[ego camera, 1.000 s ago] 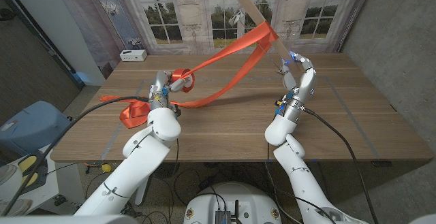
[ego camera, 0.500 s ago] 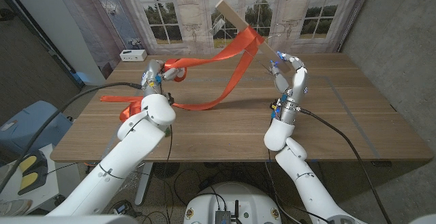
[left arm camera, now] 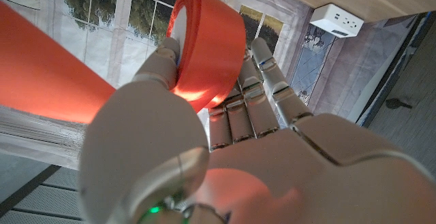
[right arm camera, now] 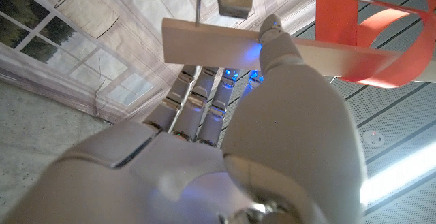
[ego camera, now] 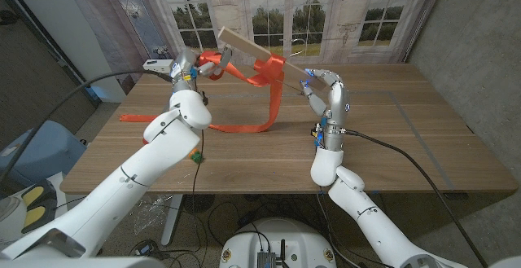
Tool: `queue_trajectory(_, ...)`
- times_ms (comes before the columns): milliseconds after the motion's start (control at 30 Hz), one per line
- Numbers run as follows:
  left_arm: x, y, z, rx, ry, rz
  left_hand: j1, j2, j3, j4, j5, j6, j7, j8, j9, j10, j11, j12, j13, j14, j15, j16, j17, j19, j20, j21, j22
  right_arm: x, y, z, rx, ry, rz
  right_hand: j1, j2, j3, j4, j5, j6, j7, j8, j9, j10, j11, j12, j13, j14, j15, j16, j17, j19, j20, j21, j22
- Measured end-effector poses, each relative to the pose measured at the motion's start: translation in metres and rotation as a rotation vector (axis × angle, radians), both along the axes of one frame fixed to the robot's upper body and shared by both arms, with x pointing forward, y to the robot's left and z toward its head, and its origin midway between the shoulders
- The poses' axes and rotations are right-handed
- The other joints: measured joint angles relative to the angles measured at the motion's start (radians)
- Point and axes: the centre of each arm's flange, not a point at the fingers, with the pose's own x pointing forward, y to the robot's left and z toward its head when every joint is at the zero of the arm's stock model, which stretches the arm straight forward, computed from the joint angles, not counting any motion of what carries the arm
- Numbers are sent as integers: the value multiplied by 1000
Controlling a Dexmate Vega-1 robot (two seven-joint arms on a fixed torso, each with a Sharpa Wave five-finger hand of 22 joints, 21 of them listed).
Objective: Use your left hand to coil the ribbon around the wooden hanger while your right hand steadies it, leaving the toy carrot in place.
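Observation:
The wooden hanger (ego camera: pixel 260 51) is held slanting in the air over the table's far middle. My right hand (ego camera: pixel 327 95) grips its lower right end; in the right wrist view the fingers (right arm camera: pixel 204 94) close on the bar (right arm camera: pixel 225 41). Orange ribbon (ego camera: pixel 267 74) is wrapped round the bar, and a strip hangs down to a loop on the table (ego camera: pixel 244 127). My left hand (ego camera: pixel 190 66) holds the ribbon roll (ego camera: pixel 209 59) up at the back left; the left wrist view shows the roll (left arm camera: pixel 208 47) pinched between thumb and fingers. A small green bit (ego camera: pixel 195 157), perhaps the toy carrot's top, peeks out beside my left forearm.
A loose end of ribbon (ego camera: pixel 134 117) lies flat at the table's left edge. A white socket box (ego camera: pixel 159 64) sits at the back left corner. Curtained windows stand behind the table. Bare wood spreads across the table's right half (ego camera: pixel 407 129).
The hanger has swung left and lower, its bar now nearer my left hand. My left hand has risen with the roll toward the back. My right hand has shifted left.

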Motion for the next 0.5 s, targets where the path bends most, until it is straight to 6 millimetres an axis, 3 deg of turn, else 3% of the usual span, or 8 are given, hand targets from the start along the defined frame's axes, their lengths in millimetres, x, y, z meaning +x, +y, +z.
queue_trajectory(200,-5,-7,23,70,-11,32,0,0,0,0,0,0,0,-1,0,0,0,-1,0,1,-1,-1,-1,-5,-5,0,0,4,17,-7,-86,20,19,0,0,0,0,-1,0,0,5,0,0,0,-2,0,0,0,0,0,0,0,0,0)
queue_trajectory(500,-17,-18,49,133,-47,51,1,-1,0,0,0,0,0,-3,0,0,0,-7,0,3,0,-4,3,-5,-5,8,0,11,26,-15,-138,51,6,0,0,-3,3,-4,0,0,5,4,3,-4,-3,-3,0,0,-4,4,-3,-4,8,0)
